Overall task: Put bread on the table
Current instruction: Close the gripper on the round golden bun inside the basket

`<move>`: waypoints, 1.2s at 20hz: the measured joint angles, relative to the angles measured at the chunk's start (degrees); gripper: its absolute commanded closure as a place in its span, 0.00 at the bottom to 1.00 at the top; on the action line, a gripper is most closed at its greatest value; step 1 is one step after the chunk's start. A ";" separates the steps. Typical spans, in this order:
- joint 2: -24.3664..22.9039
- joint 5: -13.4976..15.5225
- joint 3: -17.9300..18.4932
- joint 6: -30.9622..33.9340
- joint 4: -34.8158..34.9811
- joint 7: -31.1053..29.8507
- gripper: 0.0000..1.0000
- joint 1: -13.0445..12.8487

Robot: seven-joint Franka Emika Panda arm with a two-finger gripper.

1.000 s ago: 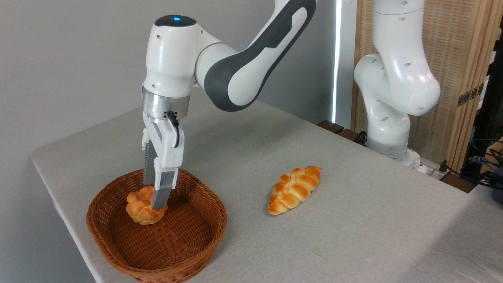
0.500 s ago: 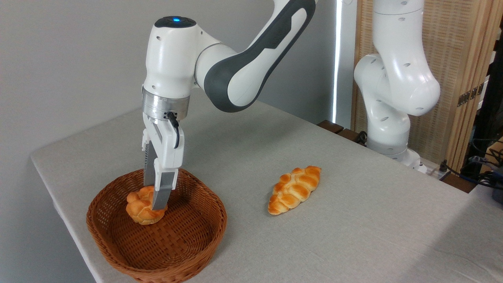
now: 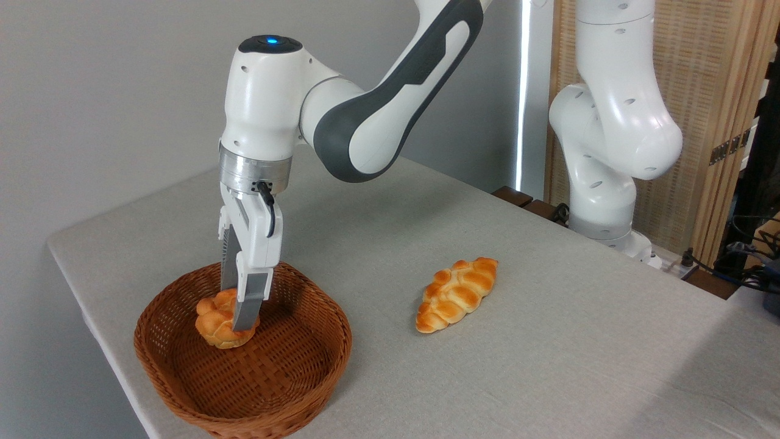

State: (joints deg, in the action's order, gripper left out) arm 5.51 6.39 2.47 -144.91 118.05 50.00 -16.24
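While in basket [image 3: 183,366], bread [image 3: 216,320] rests by open hand [image 3: 236,314] fingers.

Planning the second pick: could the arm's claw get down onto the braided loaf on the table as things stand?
Probably yes. The braided loaf lies alone on the table, nothing over or beside it. But the claw is open at the bun inside the basket.

Golden-orange bread [image 3: 214,322]; brown woven basket [image 3: 292,390]; light-grey table [image 3: 548,366]
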 measured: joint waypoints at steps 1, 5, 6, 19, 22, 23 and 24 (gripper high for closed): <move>0.02 0.00 0.00 0.00 0.00 0.00 0.00 0.00; 0.18 0.00 0.00 0.00 0.00 0.00 0.00 -0.01; 0.18 0.00 0.00 0.00 0.00 0.00 0.00 -0.01; 1.22 0.00 -0.26 -3.07 0.00 0.01 0.00 -0.03; 1.38 -0.01 -0.45 -3.08 0.00 0.01 0.05 -0.03; 1.40 -0.01 -0.45 -3.08 0.00 0.01 0.08 -0.03; 1.40 -0.01 -0.46 -3.08 0.00 0.01 0.14 -0.03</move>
State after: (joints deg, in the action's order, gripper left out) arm 6.92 6.38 2.01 -147.99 118.05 50.01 -16.28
